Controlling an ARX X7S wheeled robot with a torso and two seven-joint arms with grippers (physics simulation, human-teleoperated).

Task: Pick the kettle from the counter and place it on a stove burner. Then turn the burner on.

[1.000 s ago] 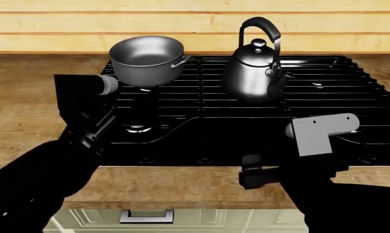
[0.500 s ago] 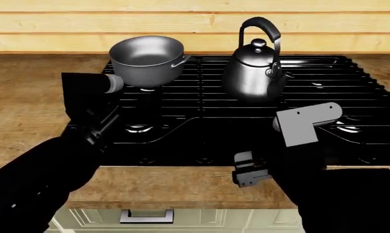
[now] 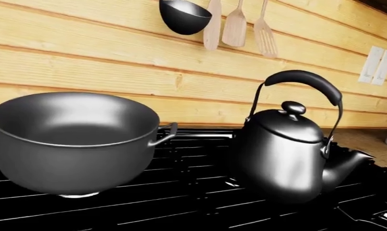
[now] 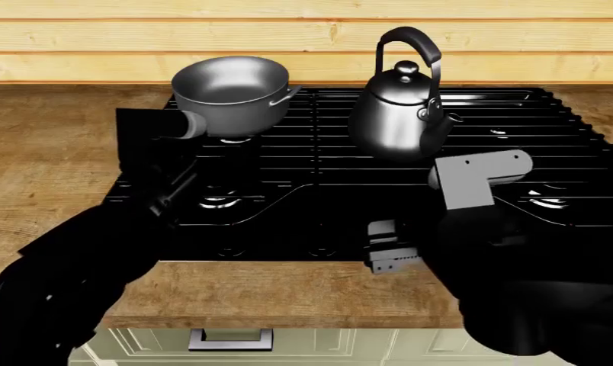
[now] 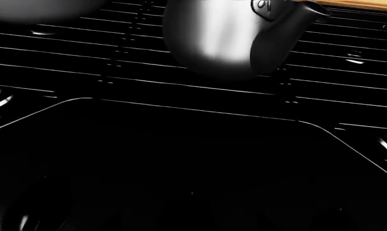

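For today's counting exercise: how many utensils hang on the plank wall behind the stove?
4: a dark ladle, then two wooden spoons and a slotted spatula, side by side. Others may hang out of view.

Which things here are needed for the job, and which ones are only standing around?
Needed for the job:
- kettle, already standing on the stove grate
- counter around the stove
- right arm, near the stove's front edge

Only standing around:
- saucepan on the rear left burner
- ladle and wooden utensils hanging on the wall

Glossy steel kettle (image 4: 396,114), wood-grain counter (image 4: 42,160)
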